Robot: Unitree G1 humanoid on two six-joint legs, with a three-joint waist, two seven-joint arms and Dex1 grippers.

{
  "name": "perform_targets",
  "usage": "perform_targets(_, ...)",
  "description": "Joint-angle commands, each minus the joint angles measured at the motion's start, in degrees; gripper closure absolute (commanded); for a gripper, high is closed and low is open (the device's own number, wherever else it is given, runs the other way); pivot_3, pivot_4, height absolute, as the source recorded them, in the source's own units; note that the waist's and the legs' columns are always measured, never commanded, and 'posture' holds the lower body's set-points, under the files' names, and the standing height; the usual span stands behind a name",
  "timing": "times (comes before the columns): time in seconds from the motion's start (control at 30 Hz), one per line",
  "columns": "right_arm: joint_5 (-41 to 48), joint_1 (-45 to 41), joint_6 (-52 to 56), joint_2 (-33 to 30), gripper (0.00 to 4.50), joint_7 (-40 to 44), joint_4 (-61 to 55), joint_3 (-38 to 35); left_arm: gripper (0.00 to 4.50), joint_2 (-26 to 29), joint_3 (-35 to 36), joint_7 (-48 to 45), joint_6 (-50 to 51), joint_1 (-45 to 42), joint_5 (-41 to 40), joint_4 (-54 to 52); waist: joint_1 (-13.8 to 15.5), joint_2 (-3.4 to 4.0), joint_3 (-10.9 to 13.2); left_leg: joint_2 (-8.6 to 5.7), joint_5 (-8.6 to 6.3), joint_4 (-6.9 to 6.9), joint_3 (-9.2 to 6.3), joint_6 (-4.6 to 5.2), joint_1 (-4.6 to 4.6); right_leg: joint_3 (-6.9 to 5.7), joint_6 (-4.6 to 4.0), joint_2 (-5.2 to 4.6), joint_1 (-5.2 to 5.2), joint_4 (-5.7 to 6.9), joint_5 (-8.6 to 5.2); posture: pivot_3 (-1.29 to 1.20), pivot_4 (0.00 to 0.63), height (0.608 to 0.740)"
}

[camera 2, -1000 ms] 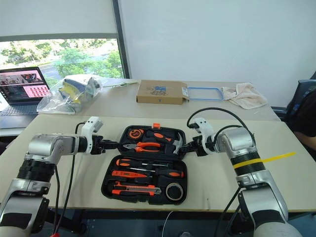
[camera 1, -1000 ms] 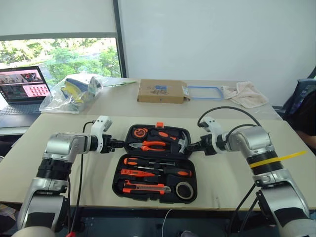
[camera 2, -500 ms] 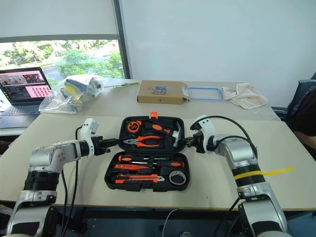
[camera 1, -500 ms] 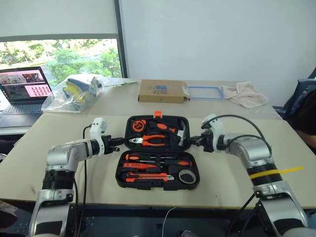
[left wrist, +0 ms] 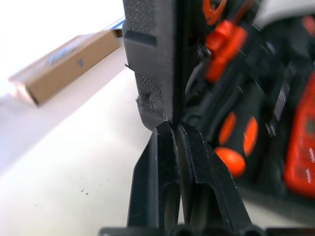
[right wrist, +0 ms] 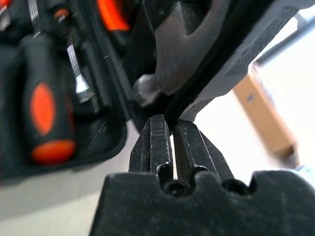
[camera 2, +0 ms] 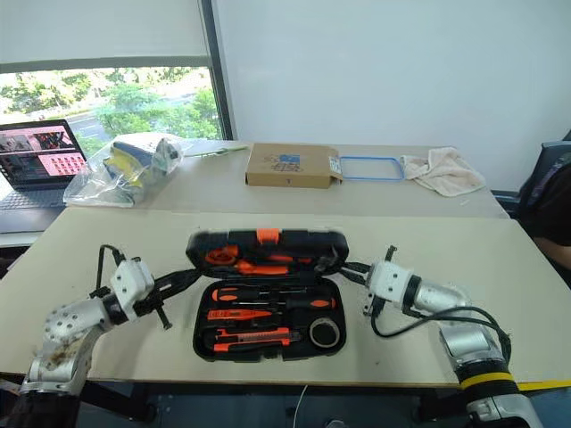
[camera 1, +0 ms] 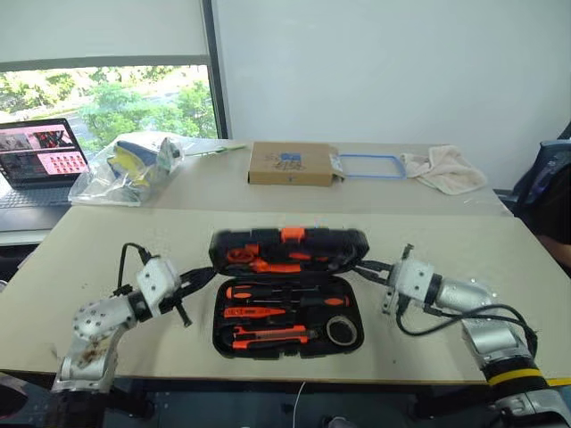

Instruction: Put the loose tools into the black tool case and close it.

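Black case (camera 1: 287, 294) lies mid-tabletop (camera 1: 80, 259), its lid (camera 1: 287, 250) tilted half-raised over the base, where screwdrivers (camera 1: 281, 294), a knife (camera 1: 268, 335) and a tape roll (camera 1: 339, 331) sit in recesses. Left claw (camera 1: 207, 275) is clenched at the lid's left corner, right claw (camera 1: 364, 267) clenched at its right corner, fingertips touching the rim.

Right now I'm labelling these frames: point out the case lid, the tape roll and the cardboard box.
case lid (camera 1: 287, 242), left eye view, raised outer shell.
tape roll (camera 1: 337, 331), left eye view, its ring.
cardboard box (camera 1: 292, 164), left eye view, top face.
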Motion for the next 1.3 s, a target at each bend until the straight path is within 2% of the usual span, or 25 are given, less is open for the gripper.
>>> perform_targets(0.03,-8.27,1.98,-10.38,-2.31,4.50,-2.79,5.05,2.61,4.47,3.19,-3.34,-3.38,-11.98,2.58,4.29,6.08,-0.03,0.03,-0.01,0.09,-0.07,-0.03,0.00,0.09,0.31,-0.01,-0.02,0.01,0.36,-0.21,-0.05,0.00,0.150,0.740)
perform_targets(0.07,-9.43,2.22,-11.37,-2.63,4.50,-3.95,6.29,2.82,4.47,3.83,-4.06,-3.85,-13.93,2.95,4.32,7.16,-0.05,0.04,-0.02,0.13,-0.16,-0.08,0.04,0.21,0.56,-0.01,-0.02,0.02,0.57,-0.25,-0.07,0.00,0.150,0.740)
perform_targets(0.13,-6.92,3.63,-10.30,-3.30,4.50,-2.60,7.44,3.26,3.84,4.85,-4.45,-4.65,-13.11,4.10,2.16,8.10,-0.07,0.13,-0.08,0.27,-0.62,-0.10,0.09,0.71,1.09,-0.01,0.01,0.01,1.11,-0.25,-0.15,0.00,0.150,0.740)
perform_targets(0.17,-6.33,4.00,-10.22,-3.58,3.68,-2.37,7.70,3.37,3.65,5.16,-4.54,-5.16,-12.53,4.43,0.90,8.25,-0.09,0.18,-0.12,0.30,-0.66,-0.09,0.14,0.76,1.22,0.00,0.02,0.01,1.21,-0.26,-0.16,0.00,0.150,0.740)
perform_targets(0.2,-5.04,4.45,-9.54,-3.98,3.52,-1.36,7.28,3.62,3.28,5.59,-4.40,-4.87,-12.76,4.28,0.67,8.59,-0.05,0.19,-0.13,0.31,-0.67,-0.09,0.17,0.78,1.25,0.01,0.02,0.00,1.22,-0.24,-0.16,0.00,0.150,0.740)
perform_targets(0.3,-2.71,5.15,-8.62,-4.97,2.43,-0.19,5.68,3.72,2.14,6.90,-4.36,-5.97,-10.60,4.47,-1.50,8.34,0.37,0.07,-0.05,0.39,-0.66,0.02,0.18,0.77,0.93,-0.06,0.01,0.02,0.93,-0.17,-0.16,0.00,0.150,0.740)
perform_targets(0.4,4.96,8.07,-3.08,-7.23,1.45,3.13,1.32,1.27,1.07,8.87,-3.16,-6.73,-0.80,4.04,-5.68,6.33,0.08,0.10,-0.06,0.44,-0.57,0.09,0.25,0.61,0.89,-0.01,-0.02,-0.01,0.87,-0.11,-0.13,0.00,0.150,0.740)
perform_targets(0.47,10.04,10.98,2.27,-8.64,1.45,5.33,-2.87,-0.05,1.07,9.11,-2.63,-6.08,3.65,3.35,-7.28,4.95,0.17,0.12,-0.05,0.49,-0.64,0.08,0.25,0.73,0.90,-0.03,-0.03,0.01,0.86,-0.08,-0.13,0.00,0.150,0.740)
perform_targets(0.53,16.72,15.92,9.45,-10.85,1.89,8.26,-9.11,-1.33,1.00,8.64,-2.44,-5.35,9.12,2.16,-9.27,3.53,0.34,0.12,-0.05,0.52,-0.65,0.09,0.23,0.75,0.88,-0.04,-0.03,0.00,0.85,-0.09,-0.13,0.00,0.150,0.740)
perform_targets(0.57,19.26,18.21,12.70,-11.90,2.20,9.65,-12.01,-1.81,1.00,8.50,-2.39,-5.14,11.21,1.88,-9.85,2.85,0.54,0.15,-0.02,0.52,-0.66,0.09,0.23,0.74,0.87,-0.04,-0.03,0.00,0.85,-0.10,-0.13,0.00,0.150,0.740)
perform_targets(0.67,23.84,25.68,20.56,-15.10,3.16,11.55,-21.20,-3.87,1.72,7.27,-2.46,-3.10,17.22,-1.02,-10.51,1.76,1.21,0.17,-0.02,0.56,-0.71,0.10,0.20,0.72,0.85,-0.05,-0.03,-0.05,0.84,-0.10,-0.13,0.00,0.150,0.740)
perform_targets(0.7,24.74,27.46,22.62,-15.70,3.66,11.71,-23.51,-4.53,2.16,7.00,-2.51,-2.93,18.18,-1.73,-10.48,1.44,1.26,0.16,-0.02,0.57,-0.72,0.10,0.20,0.71,0.84,-0.06,-0.03,-0.02,0.84,-0.13,-0.13,0.00,0.150,0.740)
perform_targets(0.8,25.70,32.32,28.25,-16.58,4.50,11.66,-31.58,-4.48,3.24,5.77,-4.63,-2.34,20.24,-7.00,-8.07,3.06,1.31,0.15,-0.02,0.57,-0.73,0.12,0.21,0.69,0.85,-0.05,-0.02,-0.01,0.84,-0.14,-0.13,0.00,0.150,0.740)
perform_targets(0.9,23.25,32.95,33.69,-15.33,4.50,10.14,-37.37,-1.50,4.32,3.65,-7.91,-2.48,20.95,-13.35,-4.83,6.99,1.68,0.11,0.00,0.58,-0.71,0.16,0.23,0.62,0.85,-0.09,-0.02,0.07,0.86,-0.12,-0.13,0.00,0.150,0.740)
perform_targets(0.93,22.30,32.55,34.81,-14.96,4.50,10.17,-38.17,-0.65,4.43,3.11,-8.65,-2.74,21.24,-14.54,-4.19,7.91,1.76,0.10,0.00,0.57,-0.67,0.19,0.23,0.56,0.84,-0.12,-0.03,0.10,0.87,-0.12,-0.12,0.00,0.150,0.740)
perform_targets(1.13,17.54,26.90,40.67,-10.26,4.50,8.69,-39.58,4.97,4.43,1.89,-13.61,-6.63,22.18,-18.97,-0.15,13.19,1.22,0.01,0.04,0.53,-0.68,0.23,0.31,0.58,0.84,-0.09,-0.02,0.18,0.88,-0.13,-0.13,0.00,0.150,0.740)
perform_targets(1.3,14.59,19.41,43.75,-5.21,4.50,6.86,-37.50,6.58,4.43,1.48,-13.09,-8.07,23.24,-19.21,-0.91,13.81,1.19,-0.04,0.07,0.54,-0.64,0.26,0.31,0.52,0.64,-0.07,-0.03,0.22,0.65,-0.11,-0.12,0.00,0.150,0.740)
